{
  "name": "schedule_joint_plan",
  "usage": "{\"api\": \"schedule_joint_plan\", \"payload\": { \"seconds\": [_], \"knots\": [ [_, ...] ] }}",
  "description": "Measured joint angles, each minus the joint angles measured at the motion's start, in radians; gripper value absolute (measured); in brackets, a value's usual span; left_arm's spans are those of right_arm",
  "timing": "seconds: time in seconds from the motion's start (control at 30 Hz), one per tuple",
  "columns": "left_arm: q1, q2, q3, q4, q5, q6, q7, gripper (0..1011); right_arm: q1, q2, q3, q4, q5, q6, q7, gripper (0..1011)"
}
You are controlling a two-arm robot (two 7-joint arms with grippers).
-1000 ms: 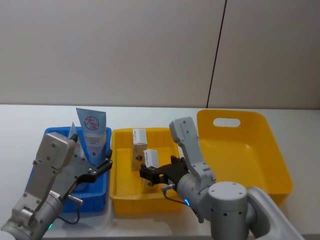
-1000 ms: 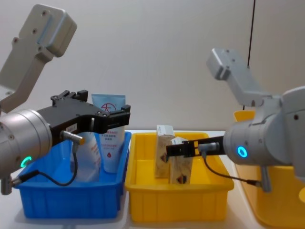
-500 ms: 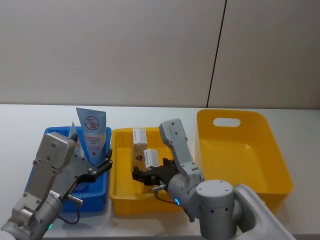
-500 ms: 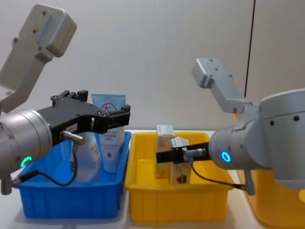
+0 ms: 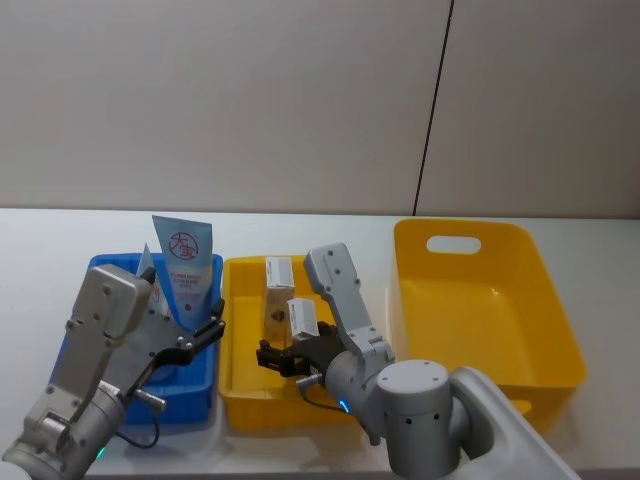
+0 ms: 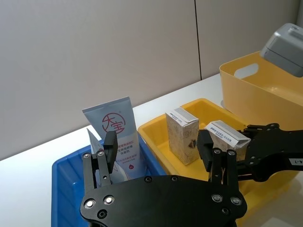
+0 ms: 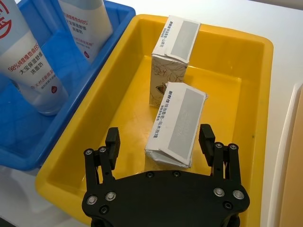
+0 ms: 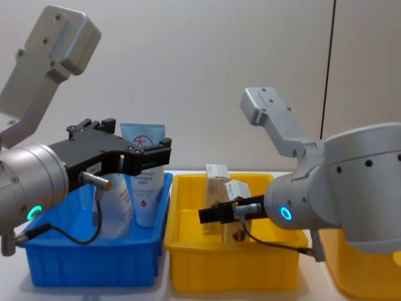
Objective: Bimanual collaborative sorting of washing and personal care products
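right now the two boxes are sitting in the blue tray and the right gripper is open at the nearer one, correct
Not quite. The nearer box and the farther box sit in the yellow tray, not the blue tray; the right wrist view shows it plainly. The rest holds: the right gripper is open at the nearer box.

Head view is taken from high up, pitched forward and down over the tabletop; blue tray, small yellow tray and large yellow bin are all framed. Chest view is set low, looking level across the same trays, side-on, at close range. Left wrist view is aimed past the left gripper at the tube and cartons. Right wrist view is held close, steeply above the same cartons.
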Motion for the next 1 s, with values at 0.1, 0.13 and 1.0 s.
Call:
{"api": "schedule_joint_plan", "payload": {
  "seconds": [0.1, 0.13, 1.0],
  "knots": [
    [0.0, 0.0, 0.0, 0.0, 0.0, 0.0, 0.0, 1001, 0.004, -0.003, -0.001, 0.008, -0.006, -0.004, 0.0, 1002],
    [0.0, 0.0, 0.0, 0.0, 0.0, 0.0, 0.0, 1001, 0.005, -0.004, -0.002, 0.012, -0.009, -0.007, -0.001, 1002],
    [0.0, 0.0, 0.0, 0.0, 0.0, 0.0, 0.0, 1001, 0.014, -0.01, -0.007, 0.038, -0.031, -0.021, -0.01, 390]
  ]
}}
